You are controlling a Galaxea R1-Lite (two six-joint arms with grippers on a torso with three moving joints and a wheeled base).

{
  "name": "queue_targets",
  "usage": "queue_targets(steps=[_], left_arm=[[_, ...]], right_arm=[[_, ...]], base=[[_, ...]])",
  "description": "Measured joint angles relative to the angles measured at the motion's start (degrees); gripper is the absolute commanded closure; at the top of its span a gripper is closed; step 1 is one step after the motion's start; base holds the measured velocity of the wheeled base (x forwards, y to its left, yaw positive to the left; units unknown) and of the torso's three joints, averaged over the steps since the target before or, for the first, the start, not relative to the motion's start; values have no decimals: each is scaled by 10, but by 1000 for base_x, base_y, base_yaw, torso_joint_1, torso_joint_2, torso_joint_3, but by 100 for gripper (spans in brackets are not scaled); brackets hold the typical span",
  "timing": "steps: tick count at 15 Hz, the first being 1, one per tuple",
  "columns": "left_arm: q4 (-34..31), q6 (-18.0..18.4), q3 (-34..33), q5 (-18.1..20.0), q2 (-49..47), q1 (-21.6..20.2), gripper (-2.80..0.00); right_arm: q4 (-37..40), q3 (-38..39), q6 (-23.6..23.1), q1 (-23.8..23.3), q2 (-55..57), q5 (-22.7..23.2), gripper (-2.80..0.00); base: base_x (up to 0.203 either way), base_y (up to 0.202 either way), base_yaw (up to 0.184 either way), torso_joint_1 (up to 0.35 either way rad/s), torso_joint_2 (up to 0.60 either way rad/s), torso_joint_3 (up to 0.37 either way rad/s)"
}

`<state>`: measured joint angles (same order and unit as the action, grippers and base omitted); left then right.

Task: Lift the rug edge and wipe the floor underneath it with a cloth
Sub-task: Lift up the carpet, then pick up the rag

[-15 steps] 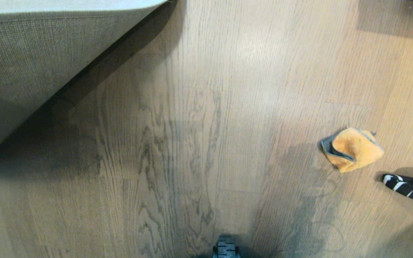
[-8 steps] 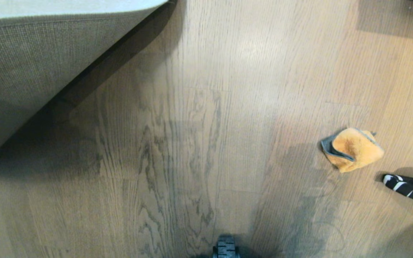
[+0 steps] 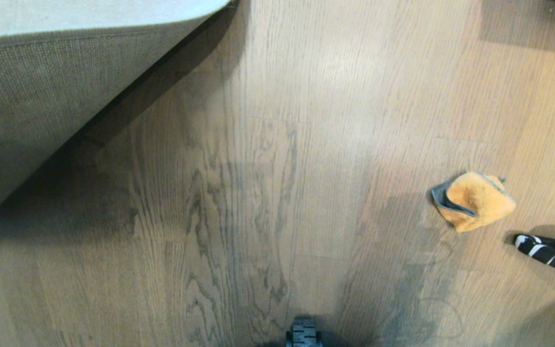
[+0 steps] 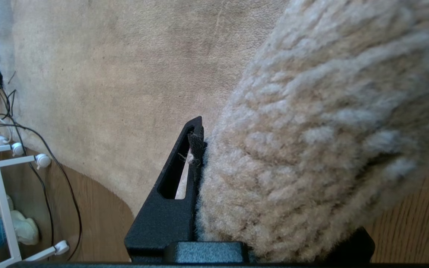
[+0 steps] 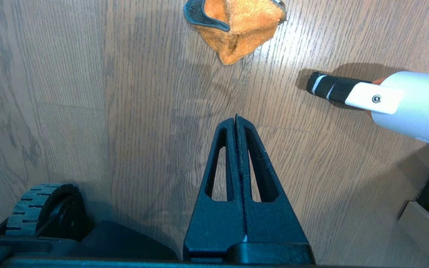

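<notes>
We have the rug edge [image 3: 89, 91] pinched in our left gripper [image 4: 199, 175] and raised off the floor [image 3: 268, 193], tan backing turned toward us. The cloth [image 3: 472, 200] lies crumpled on the boards well to the right of the raised rug edge, untouched. Our right gripper [image 5: 237, 121] hangs above the floor near the cloth, fingers pressed together and holding nothing. The risk we see is the thick pile slipping from the one-sided pinch while we reach for the cloth, dropping the rug back. A black-and-white handle [image 3: 545, 250] just beside the cloth could also snag our reach.
</notes>
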<state>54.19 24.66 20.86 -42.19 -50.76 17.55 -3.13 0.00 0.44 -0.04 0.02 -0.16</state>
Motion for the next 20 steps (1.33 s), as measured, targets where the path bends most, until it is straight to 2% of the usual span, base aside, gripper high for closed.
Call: queue_targets(steps=[11,13,17,20], left_arm=[[4,-2,-16,-2,-5,-2,0],[7,-2,-17,1,-10,-16,0],[9,-3,-18,27,-20,-33,0],[19,-5,-18,67,-30,-60,0]], right_arm=[[0,0,0,0,0,0,0],[0,0,0,0,0,0,0],[0,0,0,0,0,0,0],[0,0,0,0,0,0,0]], base=[[0,0,0,0,0,0],[0,0,0,0,0,0],[0,0,0,0,0,0],[0,0,0,0,0,0]])
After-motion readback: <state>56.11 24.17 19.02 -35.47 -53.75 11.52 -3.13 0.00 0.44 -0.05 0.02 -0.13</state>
